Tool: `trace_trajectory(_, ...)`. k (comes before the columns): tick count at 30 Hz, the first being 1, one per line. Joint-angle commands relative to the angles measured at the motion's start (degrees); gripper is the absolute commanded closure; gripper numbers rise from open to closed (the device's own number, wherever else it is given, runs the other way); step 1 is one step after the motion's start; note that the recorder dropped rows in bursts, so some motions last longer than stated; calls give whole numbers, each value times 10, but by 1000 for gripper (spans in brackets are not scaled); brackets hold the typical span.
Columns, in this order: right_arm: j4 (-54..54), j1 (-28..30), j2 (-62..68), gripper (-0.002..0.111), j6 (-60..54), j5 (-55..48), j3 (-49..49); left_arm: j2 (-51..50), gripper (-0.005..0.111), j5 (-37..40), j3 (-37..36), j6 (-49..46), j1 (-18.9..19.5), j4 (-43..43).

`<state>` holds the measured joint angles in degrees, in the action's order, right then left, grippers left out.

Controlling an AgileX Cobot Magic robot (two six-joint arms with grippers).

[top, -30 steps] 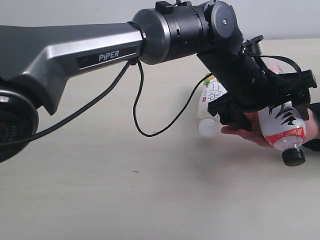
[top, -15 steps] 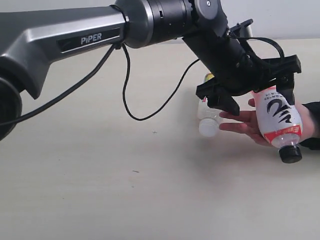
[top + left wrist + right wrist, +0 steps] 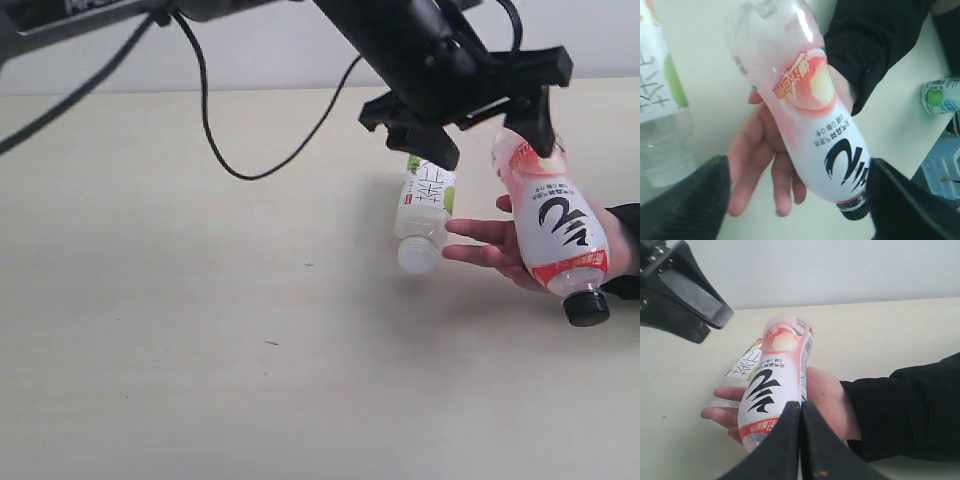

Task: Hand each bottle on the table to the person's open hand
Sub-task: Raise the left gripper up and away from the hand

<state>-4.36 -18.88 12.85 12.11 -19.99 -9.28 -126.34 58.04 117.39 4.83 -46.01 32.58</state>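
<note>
A pink-white bottle [image 3: 555,225] [image 3: 810,115] [image 3: 775,390] with a black cap lies across the person's open hand [image 3: 480,250] [image 3: 760,160] [image 3: 827,400] at the right. My left gripper [image 3: 492,150] [image 3: 797,200] hangs open just above the bottle's base, its jaws wide apart and one finger far off the bottle. A lime-green bottle [image 3: 425,205] [image 3: 660,100] [image 3: 747,365] with a white cap lies on the table [image 3: 200,350] right beside the hand's fingertips. My right gripper [image 3: 801,410] is shut and empty, near the hand; the exterior view does not show it.
The person's black sleeve [image 3: 910,410] comes in from the right edge. In the left wrist view another bottle [image 3: 940,96] stands on the table beyond the sleeve, seen end-on, beside a pale blue box [image 3: 942,172]. A black cable [image 3: 230,150] droops from the left arm.
My left gripper has risen up off the pink-white bottle, which stays lying in the hand. The left arm has lifted toward the top of the exterior view.
</note>
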Motion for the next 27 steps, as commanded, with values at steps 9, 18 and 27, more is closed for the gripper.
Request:
trace_trajectory(9,-1,2,-2,108,0,7,3,116,106,45,-20,-171,62,-59)
trace_trajectory(18,-1,2,-2,108,0,7,3,420,106,-398,-505,-333,60,-4)
trace_trajectory(27,-1,2,-2,108,0,7,3,652,106,-550,-776,-331,60,-5)
